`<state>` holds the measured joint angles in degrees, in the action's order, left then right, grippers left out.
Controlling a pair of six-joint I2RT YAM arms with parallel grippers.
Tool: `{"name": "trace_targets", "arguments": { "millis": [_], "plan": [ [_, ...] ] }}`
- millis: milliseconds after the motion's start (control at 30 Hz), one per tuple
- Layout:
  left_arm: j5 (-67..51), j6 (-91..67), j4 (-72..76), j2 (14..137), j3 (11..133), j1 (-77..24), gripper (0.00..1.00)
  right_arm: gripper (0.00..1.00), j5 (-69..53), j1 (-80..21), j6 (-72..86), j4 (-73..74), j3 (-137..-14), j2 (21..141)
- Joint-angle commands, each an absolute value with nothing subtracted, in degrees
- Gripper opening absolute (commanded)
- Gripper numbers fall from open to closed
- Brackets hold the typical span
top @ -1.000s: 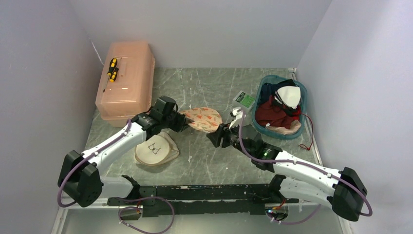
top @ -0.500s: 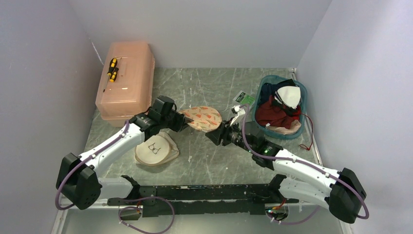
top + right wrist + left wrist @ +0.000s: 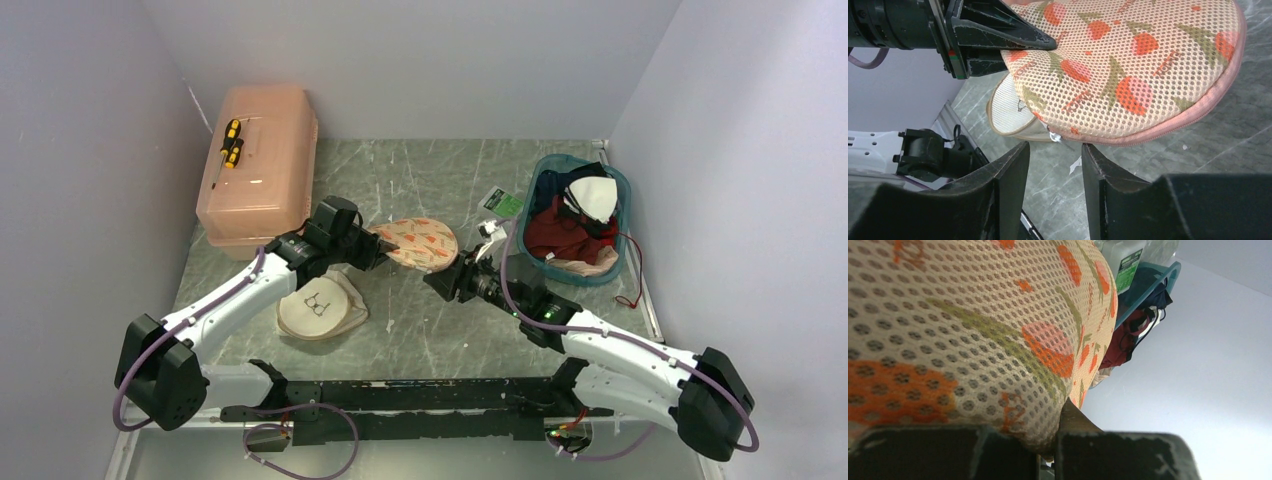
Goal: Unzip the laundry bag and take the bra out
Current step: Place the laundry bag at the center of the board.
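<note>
The laundry bag (image 3: 320, 305) lies flat on the table, white mesh with a cream rim and a black bra icon on its lid. Part of it shows under the pouch as the laundry bag (image 3: 1009, 106). The bra is hidden. My left gripper (image 3: 378, 246) is shut on the edge of a beige mesh pouch (image 3: 420, 243) printed in orange, holding it off the table; the pouch (image 3: 973, 330) fills the left wrist view above the left gripper (image 3: 1048, 442). My right gripper (image 3: 1055, 152) stands open just below the pouch's pink zip edge (image 3: 1168, 125), its silver zip pull (image 3: 1054, 137) just beyond the fingertips.
A teal basket (image 3: 618, 185) of clothes, with dark red cloth (image 3: 555, 235) and a white piece, stands at the right. A peach plastic box (image 3: 262, 170) with a yellow-handled screwdriver (image 3: 230, 142) is at the back left. A green-labelled packet (image 3: 507, 204) lies by the basket.
My right gripper's jaws have narrowed a little and edged closer under the pouch's zip edge. The left gripper keeps its hold and has hardly moved.
</note>
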<state>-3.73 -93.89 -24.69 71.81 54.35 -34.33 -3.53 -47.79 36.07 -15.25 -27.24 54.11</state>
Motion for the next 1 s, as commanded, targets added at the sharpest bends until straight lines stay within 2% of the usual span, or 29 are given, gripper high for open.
{"name": "trace_targets", "arguments": {
  "millis": [0, 267, 433, 733, 967],
  "plan": [
    [-5.7, -94.7, -21.9, 70.0, 56.6, -34.2, 0.03, 0.45, -4.5, -47.3, 35.3, -20.0, -28.0, 55.8],
    [-5.8, -94.8, -22.0, 69.2, 56.4, -34.3, 0.03, 0.45, -4.4, -46.7, 34.9, -20.3, -28.4, 57.0],
    [-5.7, -94.7, -22.2, 69.0, 56.4, -34.3, 0.03, 0.35, -5.7, -46.5, 34.4, -21.3, -28.1, 56.8],
    [-6.1, -94.7, -21.8, 68.9, 56.2, -34.3, 0.03, 0.31, -6.9, -46.6, 33.4, -21.5, -28.3, 56.8],
    [-5.7, -94.7, -21.9, 68.7, 55.9, -34.2, 0.03, 0.10, -7.4, -46.6, 33.2, -21.9, -28.2, 56.4]
  ]
}}
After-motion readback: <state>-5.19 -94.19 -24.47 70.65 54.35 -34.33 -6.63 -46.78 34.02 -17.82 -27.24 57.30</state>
